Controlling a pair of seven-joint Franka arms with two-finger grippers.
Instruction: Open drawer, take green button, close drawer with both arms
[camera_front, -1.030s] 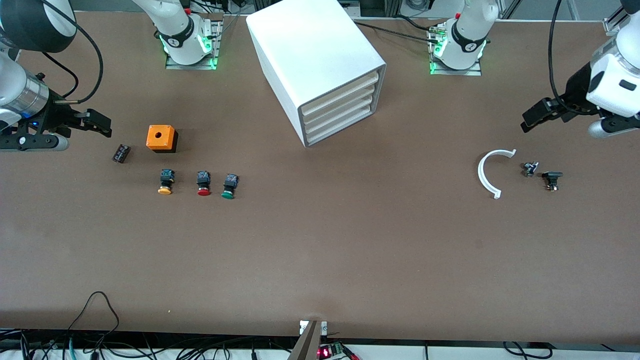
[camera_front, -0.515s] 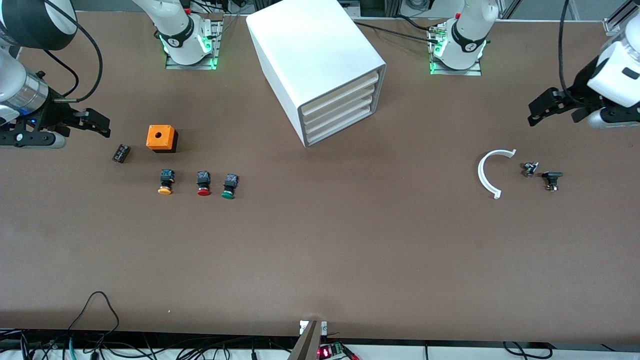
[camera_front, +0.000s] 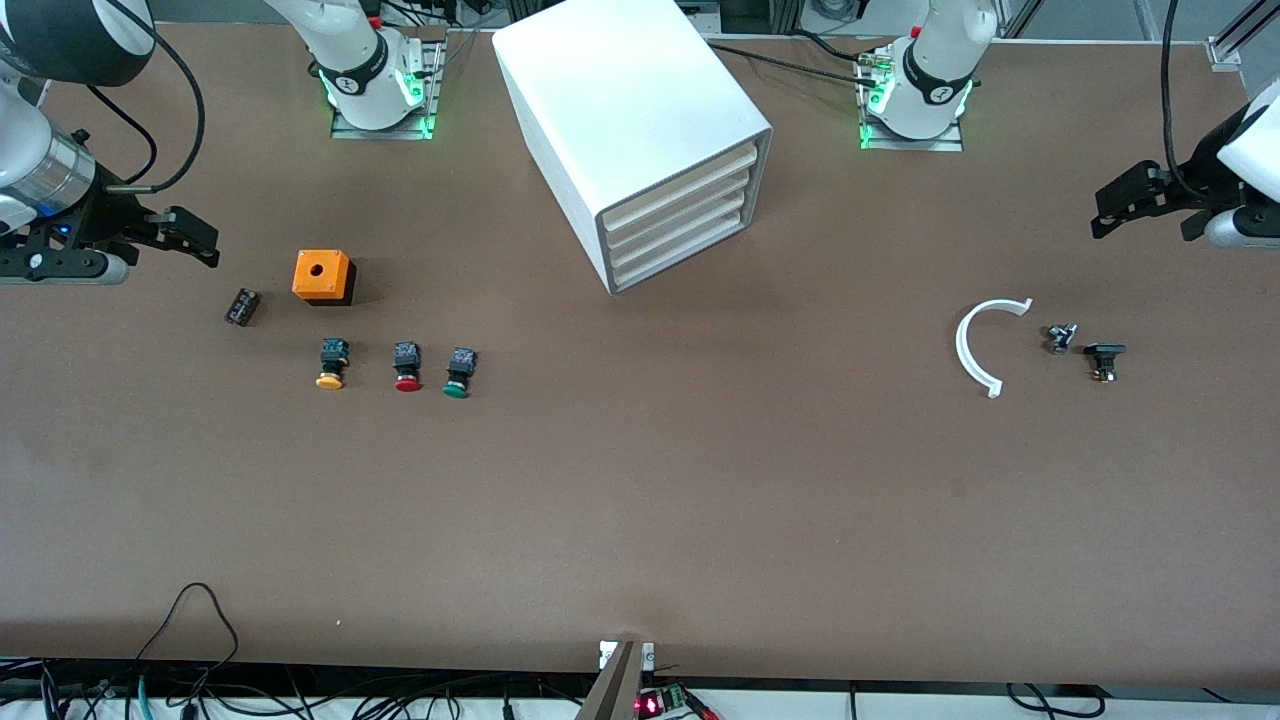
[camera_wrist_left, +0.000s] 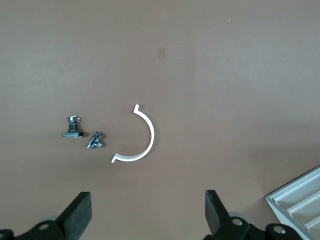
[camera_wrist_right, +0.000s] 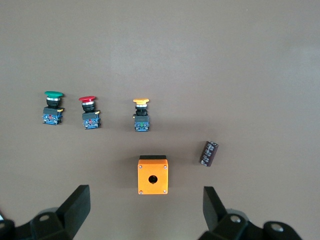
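Note:
The white cabinet stands between the arm bases, and its bottom drawer is shut like those above it. A corner of the cabinet shows in the left wrist view. The green-capped button lies on the table nearer the front camera than the cabinet, toward the right arm's end; it also shows in the right wrist view. My right gripper is open and empty, in the air beside the orange box; its wrist view shows wide-apart jaws. My left gripper is open and empty over bare table at the left arm's end.
A red-capped button and an orange-capped button lie beside the green one. An orange box and a black capacitor lie close by. A white arc piece and two small metal parts lie under the left gripper's side.
My left gripper has drawn back toward the left arm's end of the table and toward the bases. My right gripper has shifted slightly the same way at its end. Nothing on the table moved.

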